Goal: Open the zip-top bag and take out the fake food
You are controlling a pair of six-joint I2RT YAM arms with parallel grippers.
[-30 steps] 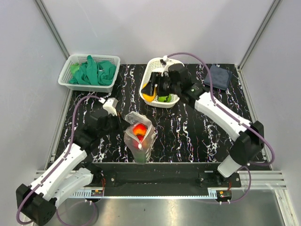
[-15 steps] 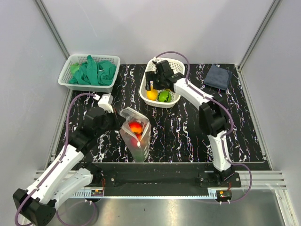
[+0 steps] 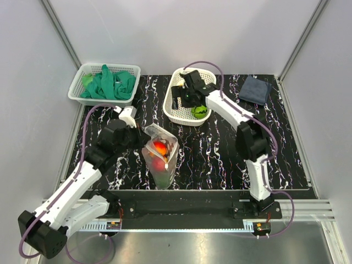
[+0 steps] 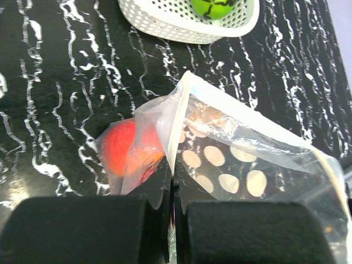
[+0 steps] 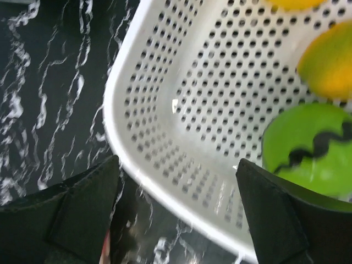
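Zip-top bag (image 4: 247, 143) is thin clear plastic; fake food (image 4: 118, 151) glossy; basket (image 4: 181, 27) perforated plastic.

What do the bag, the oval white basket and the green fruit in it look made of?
Bag: thin clear plastic film, creased, see-through. White basket: probably molded plastic, matte, with even round holes. Green piece: likely hard plastic, smooth with slight sheen.

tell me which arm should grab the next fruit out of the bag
Right. The left gripper is shut on the edge of the zip-top bag, holding it upright, so it's busy. The right gripper is open and empty over the white basket, likely free to reach the red fruit inside.
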